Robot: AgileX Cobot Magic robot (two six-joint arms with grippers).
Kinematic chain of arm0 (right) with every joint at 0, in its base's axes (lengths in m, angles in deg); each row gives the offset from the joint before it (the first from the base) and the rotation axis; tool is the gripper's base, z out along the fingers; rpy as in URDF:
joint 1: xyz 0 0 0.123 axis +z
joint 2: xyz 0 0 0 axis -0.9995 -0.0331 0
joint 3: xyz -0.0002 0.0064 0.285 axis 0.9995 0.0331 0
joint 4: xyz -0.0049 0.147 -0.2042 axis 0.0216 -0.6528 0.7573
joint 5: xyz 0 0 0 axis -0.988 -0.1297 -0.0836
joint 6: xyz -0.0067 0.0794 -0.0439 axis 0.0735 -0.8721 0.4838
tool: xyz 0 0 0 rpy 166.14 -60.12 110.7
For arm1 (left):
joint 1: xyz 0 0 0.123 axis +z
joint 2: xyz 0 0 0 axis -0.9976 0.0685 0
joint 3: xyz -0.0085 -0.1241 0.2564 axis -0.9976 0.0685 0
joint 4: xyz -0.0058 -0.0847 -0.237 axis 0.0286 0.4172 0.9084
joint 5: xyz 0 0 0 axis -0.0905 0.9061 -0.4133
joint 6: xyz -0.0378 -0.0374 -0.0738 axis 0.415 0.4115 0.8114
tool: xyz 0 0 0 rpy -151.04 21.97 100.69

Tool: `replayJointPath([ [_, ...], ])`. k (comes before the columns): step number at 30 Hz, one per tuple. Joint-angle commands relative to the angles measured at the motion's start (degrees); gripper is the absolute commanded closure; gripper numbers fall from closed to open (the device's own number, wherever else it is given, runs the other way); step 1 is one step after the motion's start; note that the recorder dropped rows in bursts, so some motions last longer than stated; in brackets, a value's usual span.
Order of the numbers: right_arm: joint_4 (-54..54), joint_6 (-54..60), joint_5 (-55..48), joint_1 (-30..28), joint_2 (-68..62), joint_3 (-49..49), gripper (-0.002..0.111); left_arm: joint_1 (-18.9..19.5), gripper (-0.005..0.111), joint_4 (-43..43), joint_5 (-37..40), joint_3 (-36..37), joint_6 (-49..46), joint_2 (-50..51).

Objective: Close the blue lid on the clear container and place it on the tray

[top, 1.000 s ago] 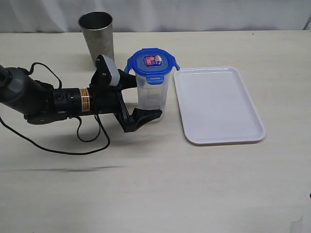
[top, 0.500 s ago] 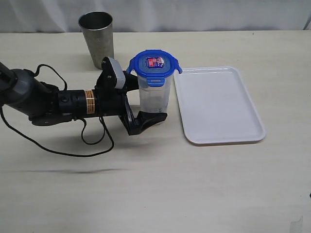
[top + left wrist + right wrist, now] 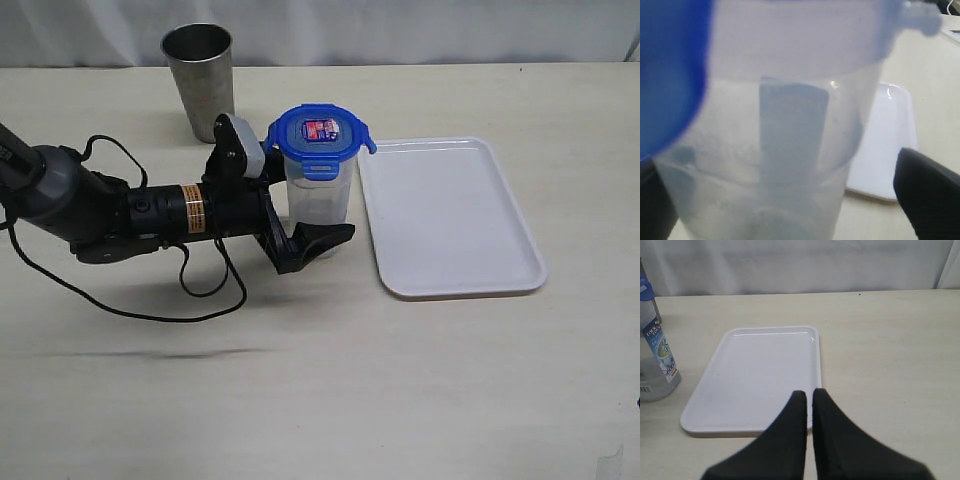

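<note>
On the container [image 3: 652, 360], seen well to the side of the right claw [image 3: 809, 396], a label [image 3: 660, 351] carries small print, partly cut off; it seems to begin "LOCK", the rest too small to read. Below it sits a barcode. The lid [image 3: 320, 134] sticker's print is illegible

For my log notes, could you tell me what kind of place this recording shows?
Probably a lab tabletop set up for robot trials: a bare cream table against a plain white backdrop, with only a few props, a clear container, a white tray and a metal tumbler.
</note>
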Motion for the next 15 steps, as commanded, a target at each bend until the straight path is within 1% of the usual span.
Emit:
replayJointPath([
  [1,-0.26,-0.06,0.22,-0.22,0.26,0.12,0.104,-0.25,0.004,2.32,-0.71,-0.34,-0.12,0.03],
  [15,-0.26,-0.06,0.22,-0.22,0.26,0.12,0.104,-0.25,0.004,2.9,-0.71,-0.34,-0.12,0.03],
])
